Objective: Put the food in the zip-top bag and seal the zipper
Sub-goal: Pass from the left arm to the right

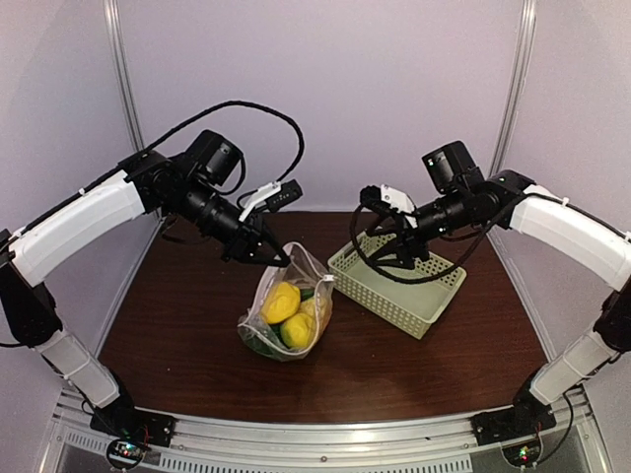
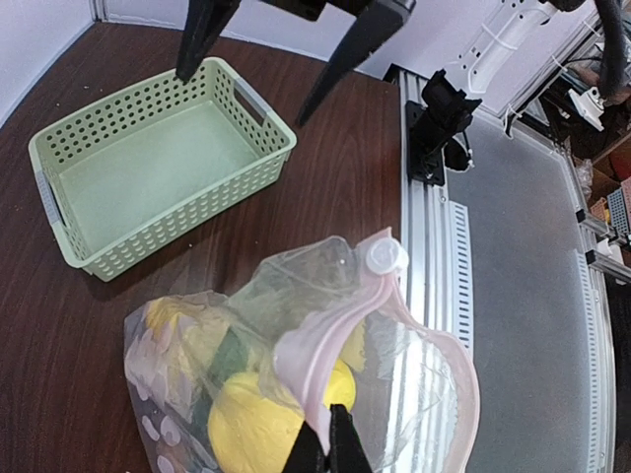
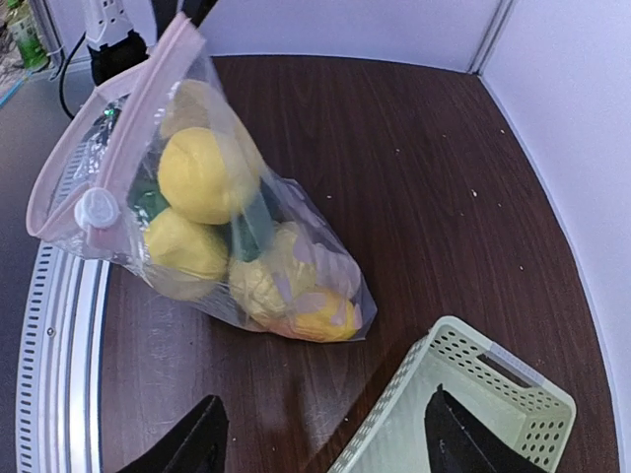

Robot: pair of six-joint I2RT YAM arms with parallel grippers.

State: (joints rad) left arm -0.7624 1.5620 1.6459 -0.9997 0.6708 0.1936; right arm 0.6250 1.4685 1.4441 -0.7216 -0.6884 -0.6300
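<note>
The clear dotted zip-top bag [image 1: 286, 317] hangs above the brown table with the food inside: yellow lemons [image 1: 281, 301] and a dark green piece [image 3: 252, 227]. My left gripper [image 1: 274, 258] is shut on the bag's pink zipper strip [image 2: 335, 335] at its top edge and holds it up; in the left wrist view the fingertips [image 2: 330, 439] pinch the strip. The mouth gapes in a loop, with a white slider [image 2: 385, 258] at the far end. My right gripper [image 1: 394, 251] is open and empty, hovering over the near-left corner of the basket; in the right wrist view it [image 3: 325, 453] faces the bag [image 3: 227, 197].
The pale green mesh basket [image 1: 399, 286] sits empty right of the bag; it also shows in the left wrist view [image 2: 158, 168] and the right wrist view [image 3: 473, 414]. The metal rail [image 1: 315, 439] runs along the table's front edge.
</note>
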